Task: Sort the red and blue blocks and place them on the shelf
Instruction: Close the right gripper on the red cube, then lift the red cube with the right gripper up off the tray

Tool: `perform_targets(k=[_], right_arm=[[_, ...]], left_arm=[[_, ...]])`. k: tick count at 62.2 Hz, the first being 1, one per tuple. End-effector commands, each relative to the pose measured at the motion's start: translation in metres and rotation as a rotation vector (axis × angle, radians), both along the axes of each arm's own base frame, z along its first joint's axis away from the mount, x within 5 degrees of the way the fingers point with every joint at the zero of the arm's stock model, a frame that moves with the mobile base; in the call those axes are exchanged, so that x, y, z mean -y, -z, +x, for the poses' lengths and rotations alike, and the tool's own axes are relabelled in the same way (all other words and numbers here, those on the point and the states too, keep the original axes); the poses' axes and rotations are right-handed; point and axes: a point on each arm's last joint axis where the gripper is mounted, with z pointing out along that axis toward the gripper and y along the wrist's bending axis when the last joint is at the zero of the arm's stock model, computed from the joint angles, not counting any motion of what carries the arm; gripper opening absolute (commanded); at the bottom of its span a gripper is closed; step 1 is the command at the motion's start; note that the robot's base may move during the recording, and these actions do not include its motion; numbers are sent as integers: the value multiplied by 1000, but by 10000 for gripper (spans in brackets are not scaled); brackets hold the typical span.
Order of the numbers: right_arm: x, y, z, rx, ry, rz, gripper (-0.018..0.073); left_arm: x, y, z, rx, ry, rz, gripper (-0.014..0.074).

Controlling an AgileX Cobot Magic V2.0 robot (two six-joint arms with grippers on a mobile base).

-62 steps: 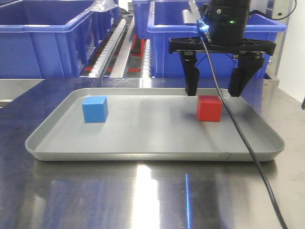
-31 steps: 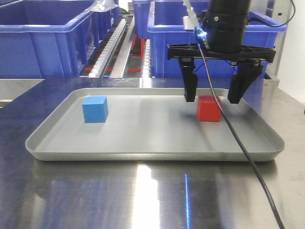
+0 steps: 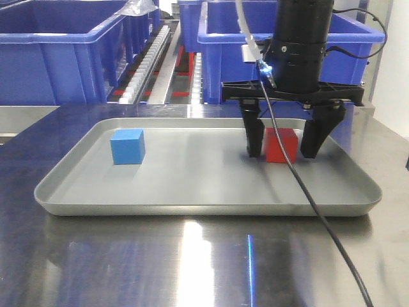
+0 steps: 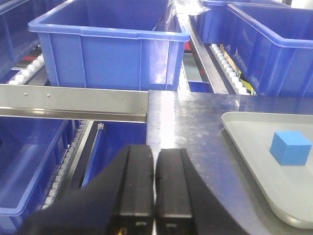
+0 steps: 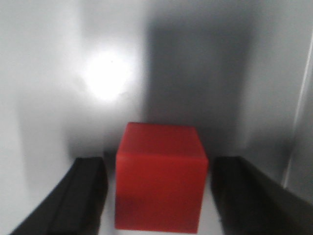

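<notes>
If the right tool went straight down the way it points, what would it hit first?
Probably the tray floor: the right tool straddles the red block, open, a gap each side, fingertips low beside it. Exact height is unclear.

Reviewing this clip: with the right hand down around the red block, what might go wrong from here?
1. The right hand is open, with fingers either side of the red block and not touching it. The loose block could slide or twist on the smooth tray if one finger meets it first.
2. The cable hanging from the hand trails over the tray's front rim. It might snag or drag the tray when the arm lifts.
</notes>
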Motion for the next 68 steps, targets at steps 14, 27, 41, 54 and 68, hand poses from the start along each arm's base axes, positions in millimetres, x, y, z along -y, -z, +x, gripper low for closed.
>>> perform_targets(k=[14, 27, 41, 54, 68], right_arm=[[1, -39, -2, 92, 1, 49, 285], [5, -67, -9, 170, -21, 68, 280], [17, -105, -18, 415, -257, 96, 280], [58, -110, -37, 582, -342, 49, 280], [112, -114, -69, 751, -202, 20, 280]], left_arm=[[0, 0, 0, 74, -3, -19, 125], [0, 0, 0, 74, -3, -19, 125], [0, 0, 0, 74, -3, -19, 125], [0, 0, 0, 74, -3, -19, 125], [0, 0, 0, 74, -3, -19, 125]])
